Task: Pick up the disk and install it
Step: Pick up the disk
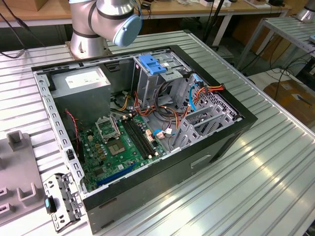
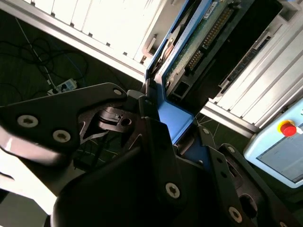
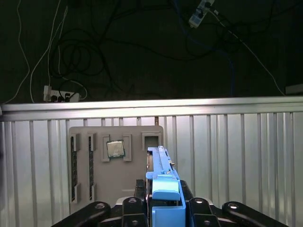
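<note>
We had the gripper point(image 3: 164, 190) pinched on the disk point(image 3: 160, 163), black fingers point(image 3: 141, 188) pressed against both sides of its bright blue carrier handle. In the first wrist view the disk sat edge-on: a thin grey metal slab with blue rails and a blocky blue handle at the gripper end. Behind it we saw the ribbed aluminium table point(image 3: 236, 151) and a grey fixture plate point(image 3: 118, 179) with a square chip point(image 3: 115, 149) in one pocket. The disk's far end overlapped that plate's edge.

In the second wrist view the disk point(image 2: 203, 42) showed a green circuit board, a row of connector pins and a dark body, with the blue frame running into the gripper point(image 2: 173, 120). We couldn't tell whether it touched anything besides the fingers.

In the exterior view the open computer case point(image 1: 206, 147) lay at frame centre with the motherboard point(image 1: 123, 142) exposed. Inside it were a grey box with white label point(image 1: 81, 81) at upper left and a silver cage point(image 1: 147, 91) with a light-blue latch point(image 1: 152, 64) at upper centre. The arm point(image 1: 113, 19) stood at top left.
</note>
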You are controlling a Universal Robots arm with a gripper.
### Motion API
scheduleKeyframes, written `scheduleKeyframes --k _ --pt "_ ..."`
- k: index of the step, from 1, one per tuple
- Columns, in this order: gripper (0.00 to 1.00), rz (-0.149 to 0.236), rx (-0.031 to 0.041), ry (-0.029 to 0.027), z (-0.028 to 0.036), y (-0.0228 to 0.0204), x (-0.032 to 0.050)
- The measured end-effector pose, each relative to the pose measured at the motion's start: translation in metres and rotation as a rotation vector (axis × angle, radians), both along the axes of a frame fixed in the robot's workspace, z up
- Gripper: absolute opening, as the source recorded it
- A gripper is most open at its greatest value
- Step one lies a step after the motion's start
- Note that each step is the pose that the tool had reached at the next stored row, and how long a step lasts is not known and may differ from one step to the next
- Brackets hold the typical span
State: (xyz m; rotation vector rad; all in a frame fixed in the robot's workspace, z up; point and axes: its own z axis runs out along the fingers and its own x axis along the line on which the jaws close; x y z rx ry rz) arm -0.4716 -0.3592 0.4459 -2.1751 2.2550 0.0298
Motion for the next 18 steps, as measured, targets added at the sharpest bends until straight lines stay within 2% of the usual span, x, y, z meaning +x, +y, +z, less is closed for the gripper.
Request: scheduleKeyframes --k 11,18 --pt "0.37 0.0 0.0 0.0 0.0106 0.0 0.0" --pt "0.37 0.0 0.0 0.0 0.0202 0.0 0.0"
